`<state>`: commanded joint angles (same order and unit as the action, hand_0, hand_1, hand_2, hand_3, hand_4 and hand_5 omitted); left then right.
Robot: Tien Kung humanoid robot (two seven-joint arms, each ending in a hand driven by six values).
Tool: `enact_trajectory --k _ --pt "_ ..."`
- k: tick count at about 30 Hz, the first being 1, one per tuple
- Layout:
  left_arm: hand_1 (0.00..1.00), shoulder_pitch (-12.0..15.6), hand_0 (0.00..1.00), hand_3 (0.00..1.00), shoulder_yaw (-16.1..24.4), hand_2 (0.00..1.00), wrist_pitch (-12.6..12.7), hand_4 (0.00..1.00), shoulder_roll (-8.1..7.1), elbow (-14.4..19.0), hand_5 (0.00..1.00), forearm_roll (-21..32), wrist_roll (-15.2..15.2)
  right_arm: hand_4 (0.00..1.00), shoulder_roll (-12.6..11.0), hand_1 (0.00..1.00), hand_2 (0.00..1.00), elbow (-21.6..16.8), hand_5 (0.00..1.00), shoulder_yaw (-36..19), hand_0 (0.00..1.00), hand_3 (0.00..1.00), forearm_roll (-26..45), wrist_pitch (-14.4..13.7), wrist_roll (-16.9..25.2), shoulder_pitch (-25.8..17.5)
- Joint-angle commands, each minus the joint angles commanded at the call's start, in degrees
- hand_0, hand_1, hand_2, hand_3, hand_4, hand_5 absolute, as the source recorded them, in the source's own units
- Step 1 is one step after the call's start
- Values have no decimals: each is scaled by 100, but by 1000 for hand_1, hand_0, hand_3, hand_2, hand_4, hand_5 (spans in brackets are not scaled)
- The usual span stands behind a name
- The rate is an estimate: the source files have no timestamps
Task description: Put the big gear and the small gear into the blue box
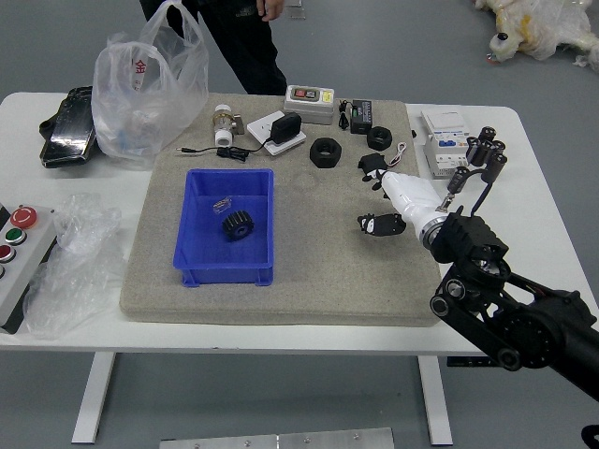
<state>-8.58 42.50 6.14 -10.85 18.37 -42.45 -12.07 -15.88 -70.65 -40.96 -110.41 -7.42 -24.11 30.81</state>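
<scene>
The blue box [186,224] stands on the left half of the grey mat. Inside it lies a big black gear [238,224], toward the box's right side, with a small wire-like item above it. My right hand [366,200] is over the mat's right part, fingers apart from the thumb, with no object seen gripped. Its dark thumb covers the spot where the small gear lay, so that gear cannot be made out. No left hand shows.
Black rings [326,152], a black adapter [286,127], a grey device [310,104] and a valve fitting [223,124] sit along the mat's back. Plastic bags and a button panel [21,245] are at left. A person stands behind the table, one hand [270,9] hanging beyond it.
</scene>
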Motion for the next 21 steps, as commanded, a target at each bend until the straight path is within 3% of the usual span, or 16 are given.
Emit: enact_trajectory --k 8,9,14,15,20,21 --pt "629 -11 653 690 -30 604 1 668 -4 -5 357 24 26 798 10 640 810 243 237 231 337 841 175 -6 13 32" --pt "629 -12 653 690 -39 604 0 668 -2 -6 357 32 31 710 12 614 740 270 230 255 327 817 189 -10 17 36" --pt "629 -22 653 690 -65 604 -6 668 4 -10 357 54 47 710 38 614 740 371 230 377 327 817 245 -125 74 68" --pt "629 -25 653 689 -73 604 -7 668 4 -10 358 60 52 453 45 519 538 384 89 396 290 626 248 -166 94 74" --pt "629 -33 653 689 -90 604 -8 668 4 -13 358 75 64 453 66 519 538 440 89 467 290 626 263 -301 161 86" --pt "629 -33 653 690 -92 603 -7 668 4 -13 358 76 65 444 68 472 414 449 4 477 273 516 266 -318 171 86"
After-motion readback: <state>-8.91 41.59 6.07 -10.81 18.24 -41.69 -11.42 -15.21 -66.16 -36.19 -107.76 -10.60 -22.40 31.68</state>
